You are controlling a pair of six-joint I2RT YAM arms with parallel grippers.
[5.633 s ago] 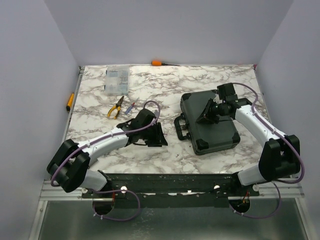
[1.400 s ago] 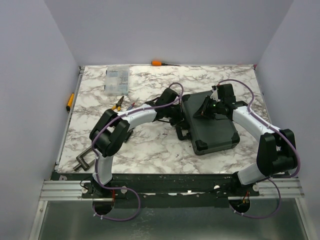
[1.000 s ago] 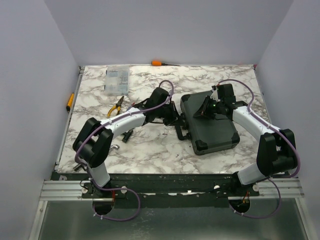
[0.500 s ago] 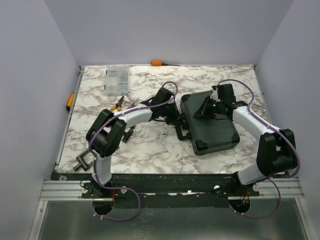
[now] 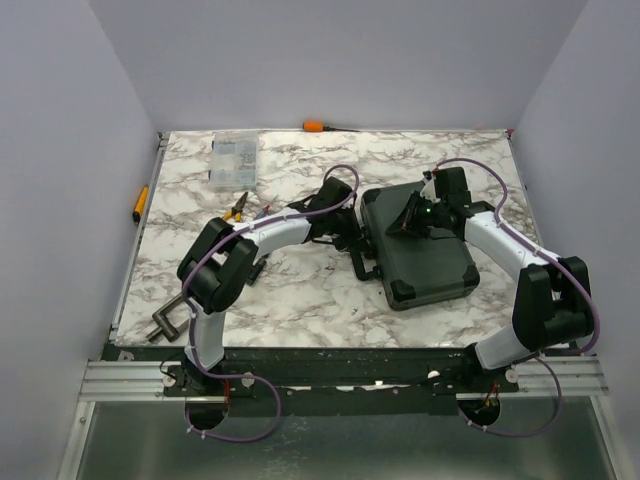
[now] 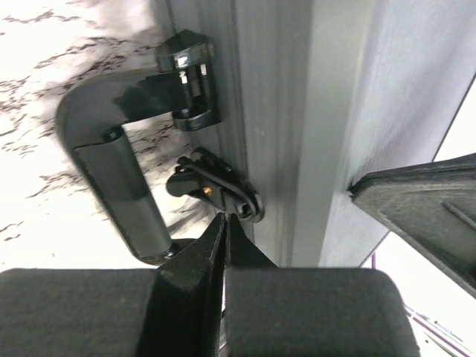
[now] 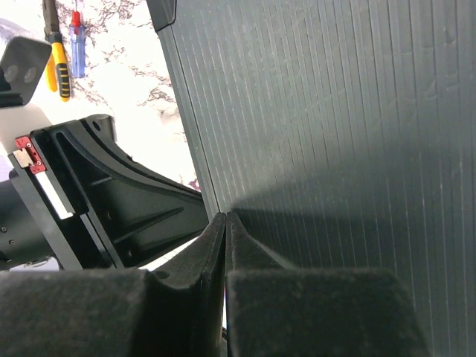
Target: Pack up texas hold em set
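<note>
Case, lid down: latching stage. Left gripper closed at latch; right gripper closed over lid. Next: snap latch shut.

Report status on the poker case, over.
Both shut: left jaws at the latch by the handle, right jaws at the lid edge. Closed black case; pliers off to its left.

The left arm stretches to the right with a bent elbow, and the left fingers are pressed together. The right arm reaches left, and the right fingers are closed too.
</note>
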